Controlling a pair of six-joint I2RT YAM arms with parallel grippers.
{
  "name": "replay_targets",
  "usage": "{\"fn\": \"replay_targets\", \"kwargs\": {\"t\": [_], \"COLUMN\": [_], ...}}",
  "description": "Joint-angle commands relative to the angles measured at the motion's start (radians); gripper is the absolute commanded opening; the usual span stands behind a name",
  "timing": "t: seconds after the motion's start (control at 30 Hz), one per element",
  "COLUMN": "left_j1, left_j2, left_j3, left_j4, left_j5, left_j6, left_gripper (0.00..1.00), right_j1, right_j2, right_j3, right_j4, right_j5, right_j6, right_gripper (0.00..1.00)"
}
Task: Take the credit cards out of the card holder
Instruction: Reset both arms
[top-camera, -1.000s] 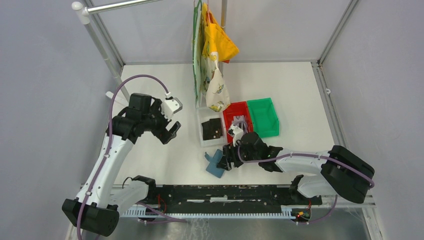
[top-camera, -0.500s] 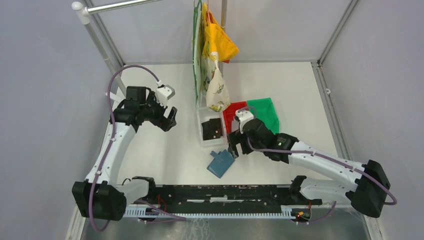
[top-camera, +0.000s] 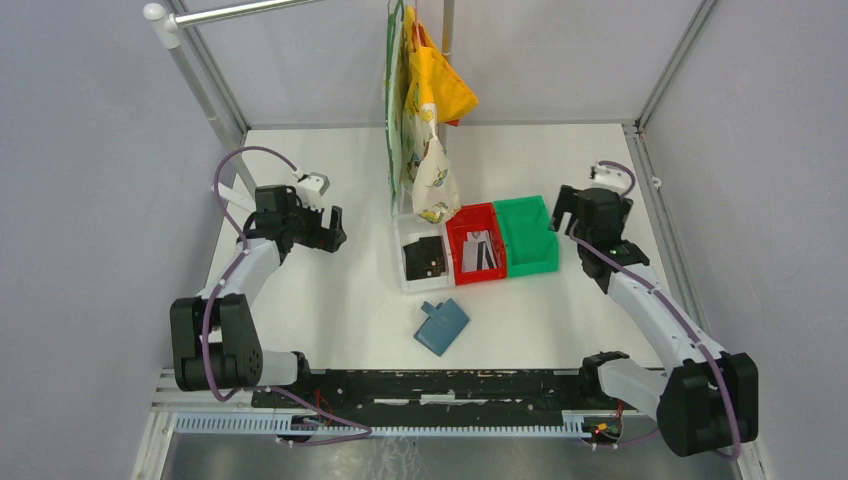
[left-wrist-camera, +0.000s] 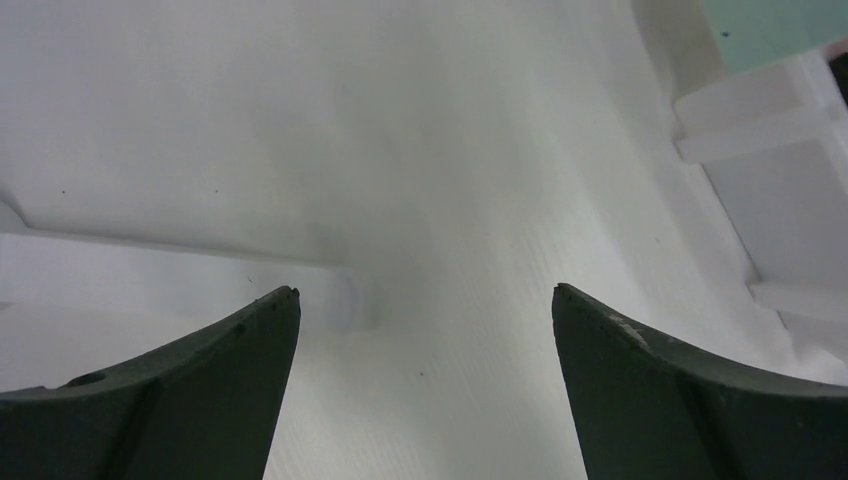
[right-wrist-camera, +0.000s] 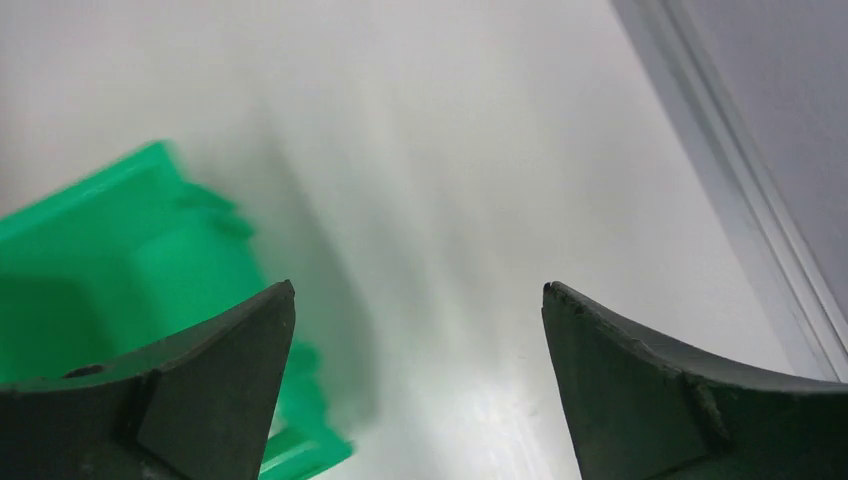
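1. Card holder — teal, lying flat on the surface near the front edge, just in front of the row of bins. Touched by neither hand.
2. Credit cards — dark ones lying in the white bin; more, pale and dark, in the red bin beside it. No card visibly sticking out of the holder; inside of the holder not visible from above.
3. Left hand — jaws spread wide, empty, over bare surface at the left, well apart from the holder.
4. Right hand — jaws spread wide, empty, just beside the right wall of the green bin, well apart from the holder.
5. Step in hand, by judgement: extraction finished or nearly so, with only the arms' return to rest outstanding.
6. Handling note, should a card be left inside: pin one flap of the holder with one hand and open the other flap with the second. Pinch the card by its exposed edge and draw it flat along the pocket, not upward. Soft holder otherwise likely to drag along with the card.
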Motion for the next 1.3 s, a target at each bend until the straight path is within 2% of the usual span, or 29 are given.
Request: {"fn": "replay_targets", "kwargs": {"t": [0.0, 0.2, 0.37, 0.53, 0.6, 0.8, 1.0, 1.1, 1.27], "left_j1": [0.055, 0.069, 0.082, 0.099, 0.102, 0.107, 0.107, 0.106, 0.098], "left_j2": [0.077, 0.083, 0.046, -0.016, -0.039, -0.089, -0.005, 0.093, 0.124], "left_j3": [-0.024, -0.177, -0.318, -0.457, -0.481, -0.577, -0.589, -0.617, -0.585], "left_j4": [0.309, 0.546, 0.719, 0.925, 0.953, 1.121, 1.297, 1.48, 1.429], "left_j5": [0.062, 0.03, 0.005, 0.003, -0.018, -0.097, -0.116, -0.136, -0.141], "left_j6": [-0.13, -0.161, -0.182, -0.226, -0.235, -0.247, -0.312, -0.322, -0.305], "left_gripper": [1.0, 1.0, 1.0, 1.0, 1.0, 1.0, 1.0, 1.0, 1.0], "right_j1": [-0.146, -0.159, -0.161, -0.159, -0.16, -0.159, -0.15, -0.128, -0.06], "right_j2": [-0.012, -0.014, -0.076, -0.112, -0.118, -0.055, 0.048, 0.094, 0.175], "right_j3": [-0.146, -0.305, -0.504, -0.685, -0.743, -0.789, -0.807, -0.836, -0.872], "right_j4": [0.287, 0.48, 0.683, 0.901, 0.967, 1.134, 1.318, 1.429, 1.618], "right_j5": [0.121, 0.359, 0.428, 0.42, 0.393, 0.324, 0.215, 0.183, 0.123], "right_j6": [0.017, -0.076, -0.143, -0.225, -0.24, -0.279, -0.305, -0.338, -0.447], "right_gripper": [0.98, 0.98, 0.98, 0.98, 0.98, 0.98, 0.98, 0.98, 0.98]}}
